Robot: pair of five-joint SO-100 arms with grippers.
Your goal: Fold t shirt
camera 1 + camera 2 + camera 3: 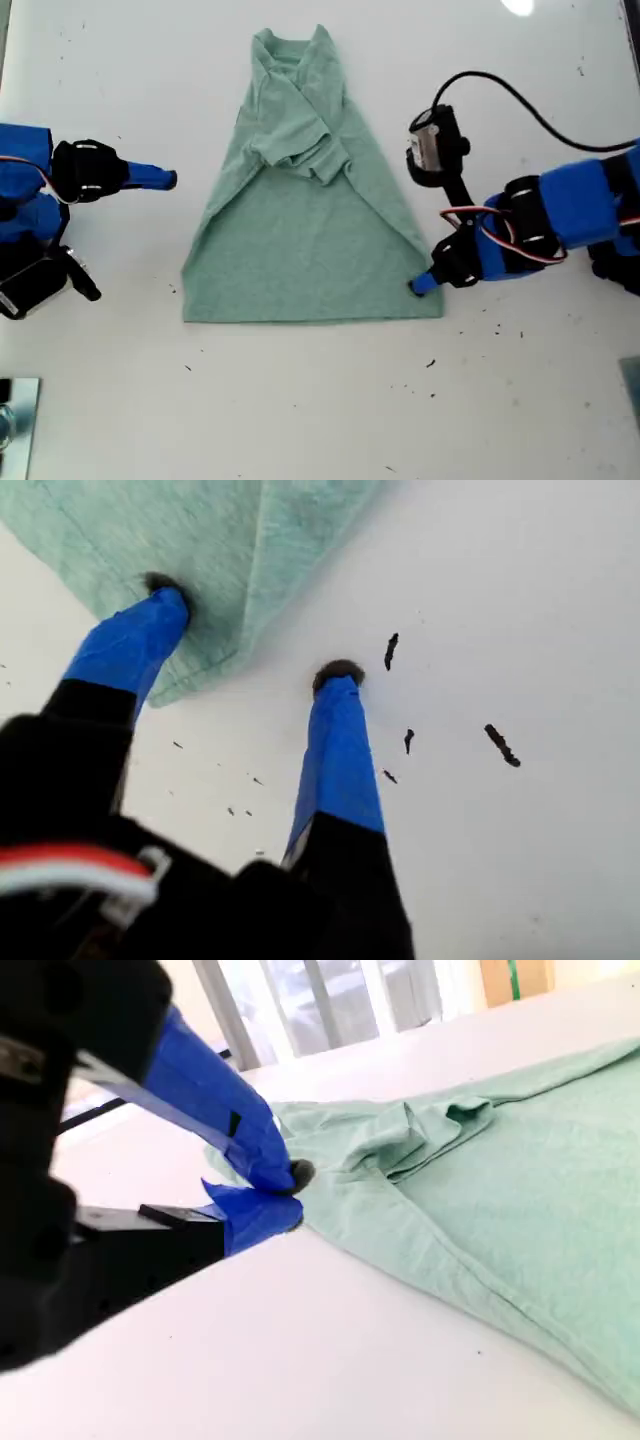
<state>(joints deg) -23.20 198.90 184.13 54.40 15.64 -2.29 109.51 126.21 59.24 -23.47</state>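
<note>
My first gripper (424,284) spread, straddling t shirt (305,250) hem corner; my second gripper (168,180) pressed together, beside shirt.

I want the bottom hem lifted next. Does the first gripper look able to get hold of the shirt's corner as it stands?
Probably yes. My first gripper is open, straddling the t shirt corner: one finger on cloth, the other on bare table. Nothing blocks it.
</note>
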